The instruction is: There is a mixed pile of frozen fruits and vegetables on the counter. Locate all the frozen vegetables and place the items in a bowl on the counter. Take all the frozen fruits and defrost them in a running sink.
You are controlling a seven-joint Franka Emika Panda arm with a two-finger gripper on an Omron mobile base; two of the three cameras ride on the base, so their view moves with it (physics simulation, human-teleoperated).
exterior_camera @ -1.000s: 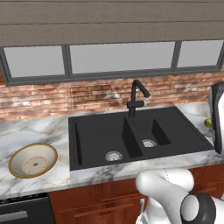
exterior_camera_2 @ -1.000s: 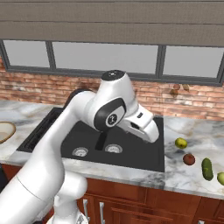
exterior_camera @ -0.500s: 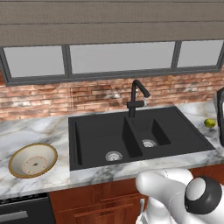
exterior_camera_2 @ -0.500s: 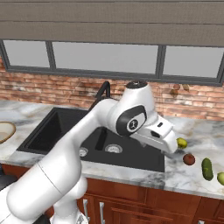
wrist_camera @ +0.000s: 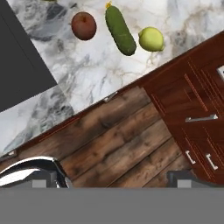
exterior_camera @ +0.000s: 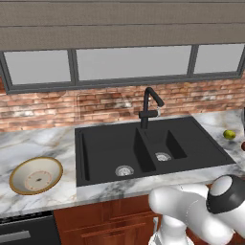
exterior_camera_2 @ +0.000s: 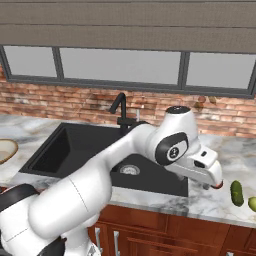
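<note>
Four pile items [wrist_camera: 119, 29] lie on the counter [wrist_camera: 100, 74], apart from the spread, empty claw [wrist_camera: 116, 177].

Cucumber [wrist_camera: 120, 29] between two balls [wrist_camera: 83, 25]

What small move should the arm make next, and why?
Probably carry the open gripper on over the pile and lower toward one item, say the cucumber: the hand looks past the counter edge at the floor, and holds nothing.
</note>
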